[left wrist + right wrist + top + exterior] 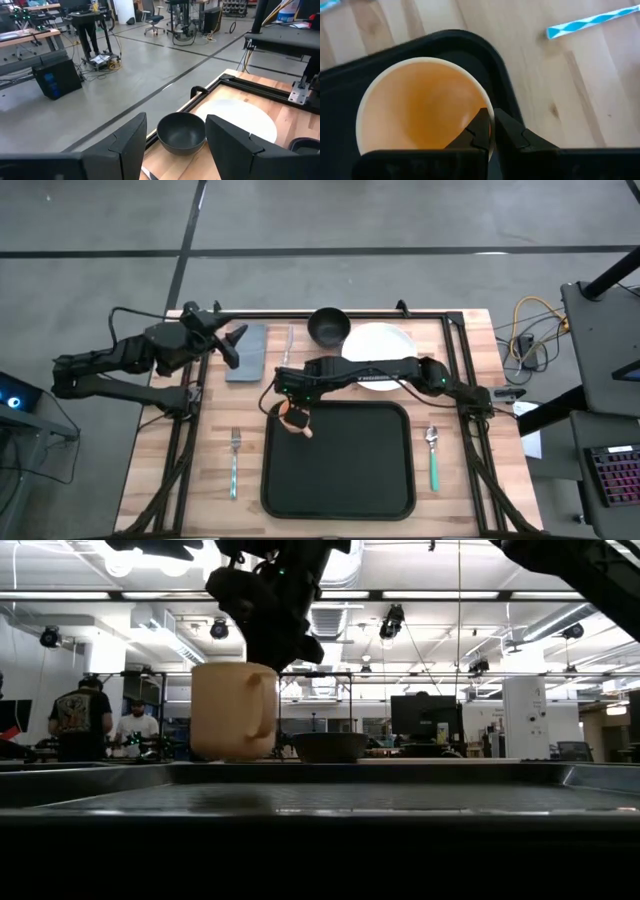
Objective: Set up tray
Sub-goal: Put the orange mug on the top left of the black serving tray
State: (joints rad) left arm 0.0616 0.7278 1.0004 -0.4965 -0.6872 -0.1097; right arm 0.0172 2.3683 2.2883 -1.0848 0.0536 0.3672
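The right gripper (pixel 491 131) is pinched shut on the rim of a pale orange ceramic mug (pixel 422 107), one finger inside the wall and one outside. Directly beneath it lies the large black rectangular tray (pixel 340 470), the mug over its corner and apparently just above the floor. The tray looks rigid, light and smooth; its raised rim is the sensible hold. The left gripper (pixel 175 145) hangs half open and empty, well apart, facing a dark round bowl (pixel 181 132).

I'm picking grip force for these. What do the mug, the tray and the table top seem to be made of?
Mug: probably glazed ceramic; thick wall, smooth tan surface. Tray: likely plastic; matte black, finely textured floor. Table top: wood; pale planks with visible grain.
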